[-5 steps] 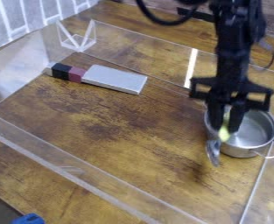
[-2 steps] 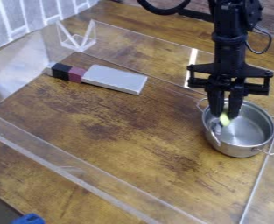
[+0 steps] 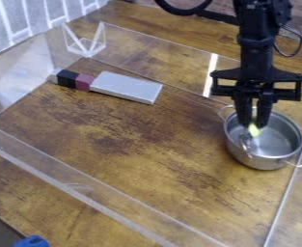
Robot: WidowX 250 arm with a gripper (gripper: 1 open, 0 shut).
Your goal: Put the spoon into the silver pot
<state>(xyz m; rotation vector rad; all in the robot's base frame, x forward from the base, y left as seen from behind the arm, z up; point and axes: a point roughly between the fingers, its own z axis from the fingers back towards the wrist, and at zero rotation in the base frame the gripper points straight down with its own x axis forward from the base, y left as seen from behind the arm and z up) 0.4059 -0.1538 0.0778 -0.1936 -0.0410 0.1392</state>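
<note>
**Spoon hangs upright over the pot's bowl**

Nearest the camera runs the clear plastic wall (image 3: 101, 188) edging the wooden table (image 3: 140, 145). Beyond it, to the right, sits the silver pot (image 3: 266, 143), round and low-walled, its mouth open upward.

Directly above the pot's inside is the gripper (image 3: 257, 114), pointing almost straight down. Its two dark fingers are drawn close together around the pale-yellow handle of the spoon (image 3: 253, 126), so the spoon appears held between them. The spoon's long axis is near vertical: handle up in the jaws, lower end reaching down toward the pot's floor on its left half. The metal bowl of the spoon is hard to pick out against the shiny steel, so I cannot tell whether it touches the bottom.

The relation that matters: the spoon lies straight below the gripper and within the pot's rim, so letting go should drop it inside, though an upright spoon may tip against the wall.

Farther back lie the flat grey block (image 3: 124, 87) and a small dark-and-pink object (image 3: 72, 78), well apart from the pot.
</note>
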